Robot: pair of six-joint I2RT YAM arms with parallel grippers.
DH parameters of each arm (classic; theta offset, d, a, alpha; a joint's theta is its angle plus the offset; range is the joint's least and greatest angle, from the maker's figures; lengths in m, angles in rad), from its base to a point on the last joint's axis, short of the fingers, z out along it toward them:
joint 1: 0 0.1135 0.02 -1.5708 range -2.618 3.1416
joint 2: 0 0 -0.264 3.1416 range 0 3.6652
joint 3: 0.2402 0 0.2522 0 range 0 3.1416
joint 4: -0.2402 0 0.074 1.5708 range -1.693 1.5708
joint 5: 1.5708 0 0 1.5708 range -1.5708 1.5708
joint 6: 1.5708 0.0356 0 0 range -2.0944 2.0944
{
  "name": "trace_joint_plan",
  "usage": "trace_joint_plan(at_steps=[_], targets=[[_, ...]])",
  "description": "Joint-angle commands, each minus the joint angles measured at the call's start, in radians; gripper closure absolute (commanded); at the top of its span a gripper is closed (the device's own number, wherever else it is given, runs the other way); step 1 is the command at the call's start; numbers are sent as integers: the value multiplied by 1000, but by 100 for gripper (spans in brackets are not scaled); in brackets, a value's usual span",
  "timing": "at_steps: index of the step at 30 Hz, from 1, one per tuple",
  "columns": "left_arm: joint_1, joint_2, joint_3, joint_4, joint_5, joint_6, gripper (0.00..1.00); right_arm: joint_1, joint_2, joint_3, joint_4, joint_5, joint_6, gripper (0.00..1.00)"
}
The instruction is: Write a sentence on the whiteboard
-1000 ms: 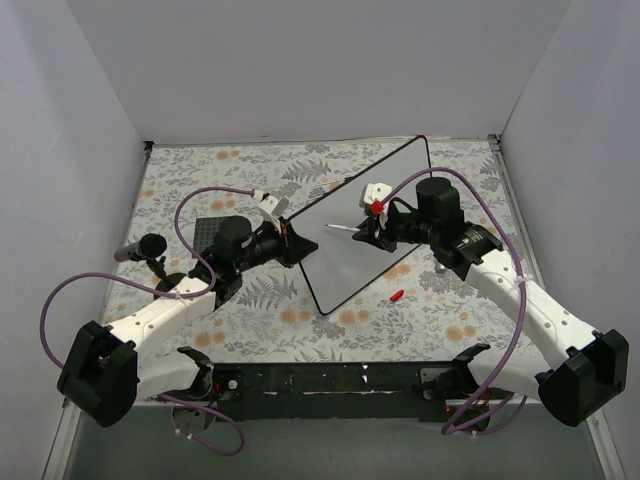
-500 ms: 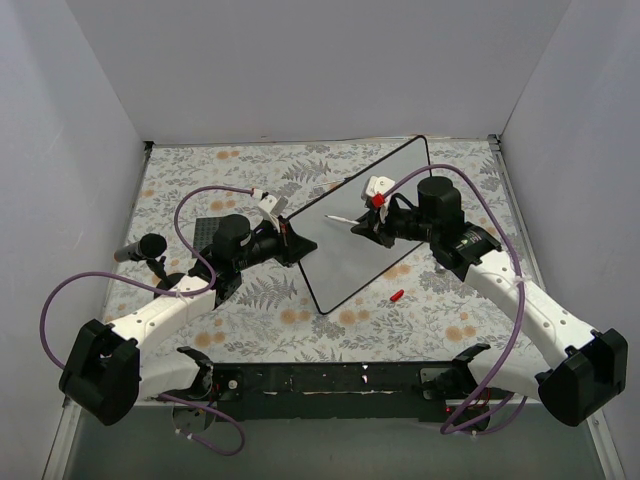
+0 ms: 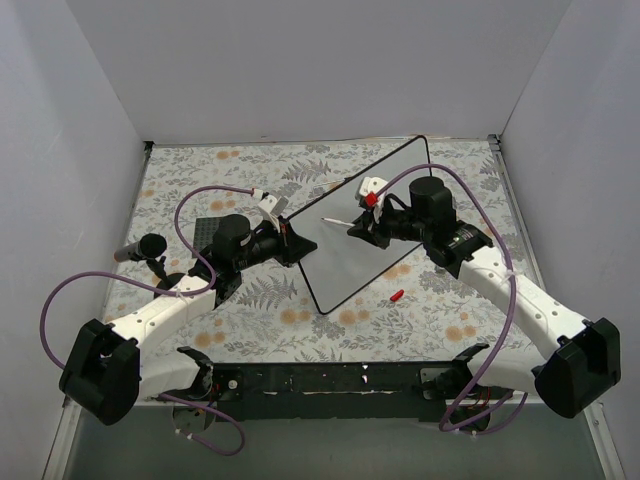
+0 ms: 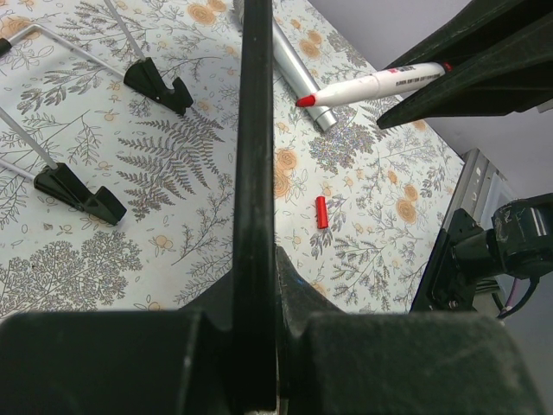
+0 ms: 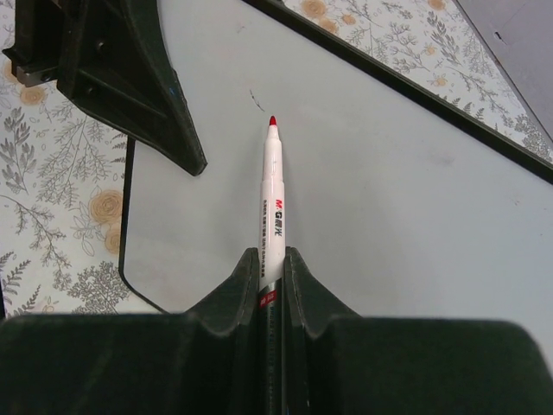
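White walls (image 3: 300, 70) box in a floral tabletop (image 3: 250, 300). The whiteboard (image 3: 345, 265) is held tilted above it, glossy and almost bare. My left pincer (image 4: 259, 303) is clamped on the whiteboard's rim. My right pincer (image 5: 272, 259) grips a red marker (image 5: 272, 190), its tip close to the whiteboard's face. I judge that pressing hard could swing the whiteboard or skid the tip. The cap (image 3: 397, 296) lies near the whiteboard's lower edge.

Glossy, smooth whiteboard (image 5: 389, 216); matt black plastic fingers (image 5: 232, 292); smooth white plastic marker (image 5: 273, 199).
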Motion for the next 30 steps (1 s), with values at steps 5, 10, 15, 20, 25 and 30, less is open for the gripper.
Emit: trace_joint_plan(at_steps=[5,10,15,20,25,30], targets=[[2,4,31,51,30,22,100,12,28,11,62,18,20,99],[3,4,30,54,40,23,100,18,45,22,58,7,21,99],[3,7,31,53,43,26,100,24,50,23,55,-17,18,99],[2,7,34,51,43,31,100,29,53,20,48,-23,6,99],[2,8,39,48,41,38,100,30,62,20,34,-26,-5,99],[3,4,40,41,38,43,100,30,62,15,17,-29,-19,99]])
